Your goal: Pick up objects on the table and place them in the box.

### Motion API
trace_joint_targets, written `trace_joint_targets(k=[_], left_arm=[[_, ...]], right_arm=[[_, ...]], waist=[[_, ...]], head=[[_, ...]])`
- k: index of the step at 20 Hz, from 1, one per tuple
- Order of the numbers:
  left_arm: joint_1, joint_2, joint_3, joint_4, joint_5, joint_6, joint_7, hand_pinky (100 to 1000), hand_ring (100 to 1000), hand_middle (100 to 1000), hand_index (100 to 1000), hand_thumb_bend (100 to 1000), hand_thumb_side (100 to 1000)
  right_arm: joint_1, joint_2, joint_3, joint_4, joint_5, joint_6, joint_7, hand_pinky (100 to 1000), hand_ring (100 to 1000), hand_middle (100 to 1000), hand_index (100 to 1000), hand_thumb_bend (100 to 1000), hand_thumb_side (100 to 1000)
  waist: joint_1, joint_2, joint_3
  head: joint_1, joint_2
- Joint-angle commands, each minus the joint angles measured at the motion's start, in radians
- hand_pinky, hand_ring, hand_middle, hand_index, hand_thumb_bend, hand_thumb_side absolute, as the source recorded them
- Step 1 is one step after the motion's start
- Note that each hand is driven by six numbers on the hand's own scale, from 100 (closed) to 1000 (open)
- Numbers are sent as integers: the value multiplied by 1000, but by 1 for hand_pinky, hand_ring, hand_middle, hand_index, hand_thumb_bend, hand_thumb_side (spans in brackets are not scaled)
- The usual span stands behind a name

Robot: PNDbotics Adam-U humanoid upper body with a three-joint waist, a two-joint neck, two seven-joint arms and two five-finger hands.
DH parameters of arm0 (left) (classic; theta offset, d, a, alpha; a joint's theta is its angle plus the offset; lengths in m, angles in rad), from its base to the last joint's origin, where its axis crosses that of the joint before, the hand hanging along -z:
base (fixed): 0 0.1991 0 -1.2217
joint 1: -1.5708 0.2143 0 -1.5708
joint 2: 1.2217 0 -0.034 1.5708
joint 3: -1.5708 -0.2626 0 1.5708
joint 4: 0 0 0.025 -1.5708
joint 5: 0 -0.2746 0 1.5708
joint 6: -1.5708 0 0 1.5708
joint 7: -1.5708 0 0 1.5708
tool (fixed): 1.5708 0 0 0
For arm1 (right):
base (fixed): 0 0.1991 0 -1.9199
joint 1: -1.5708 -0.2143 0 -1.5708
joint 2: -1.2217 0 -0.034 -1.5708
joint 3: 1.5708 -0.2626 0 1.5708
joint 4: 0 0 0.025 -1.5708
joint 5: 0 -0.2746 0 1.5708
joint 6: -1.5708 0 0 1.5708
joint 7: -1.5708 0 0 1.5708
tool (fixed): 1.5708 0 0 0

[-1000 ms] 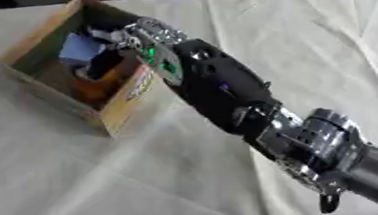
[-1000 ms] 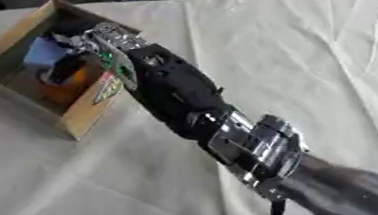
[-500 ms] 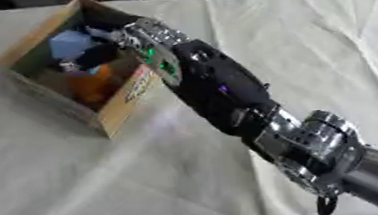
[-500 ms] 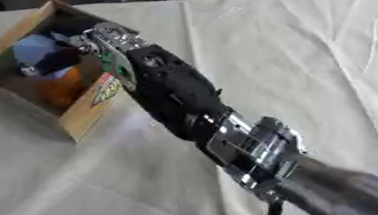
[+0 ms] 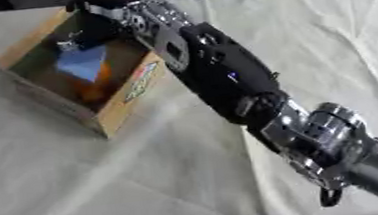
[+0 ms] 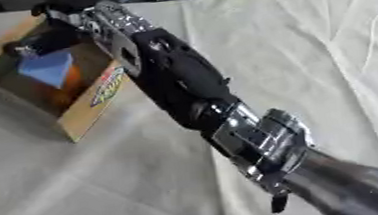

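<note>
Right hand (image 5: 144,21) reaches from lower right toward 11 o'clock, over far rim of cardboard box (image 5: 114,118) on white cloth (image 5: 149,194); finger state can't be told, blurred; blue obj. (image 5: 82,64) lies inside box, orange obj. (image 5: 94,87) beneath at 6 o'clock.

Both views from the head, looking steeply down and forward across the table (image 5: 78,191), cloth-covered. Table lies slightly askew. Right arm runs from lower right up to the box (image 5: 110,120) at upper left, forearm close to the lens and large. Left eye view sets the box further right in the picture; right eye view pushes the box toward the left edge. Shared: box, arm, most of the cloth, dark strip along the far edge
</note>
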Motion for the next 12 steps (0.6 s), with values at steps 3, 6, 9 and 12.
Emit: trace_joint_targets(k=[3, 6, 9, 12], left_arm=[[-6, 15, 3, -14, 0, 1, -5, 607, 833, 1000, 689, 252, 987], [-6, 15, 2, -14, 0, 2, -7, 607, 834, 1000, 689, 252, 989], [-4, 16, 4, -14, -1, 4, -8, 607, 834, 1000, 689, 250, 991], [-2, 17, 6, -14, -4, 10, -9, 607, 835, 1000, 689, 250, 991]], right_arm=[[-24, -22, -3, -30, -5, -29, 37, 917, 924, 804, 1000, 526, 891], [-22, -27, -10, -37, -14, -34, 39, 908, 916, 787, 998, 480, 873], [-20, -46, -19, -76, -66, -24, 33, 896, 899, 769, 981, 327, 877], [-12, -93, -15, -153, -146, -4, 31, 890, 891, 757, 951, 127, 810]], waist=[[8, -19, -1], [8, -19, -1], [6, -22, -2], [3, -25, -5]], head=[[3, -2], [3, 0], [6, 1], [14, 1]])
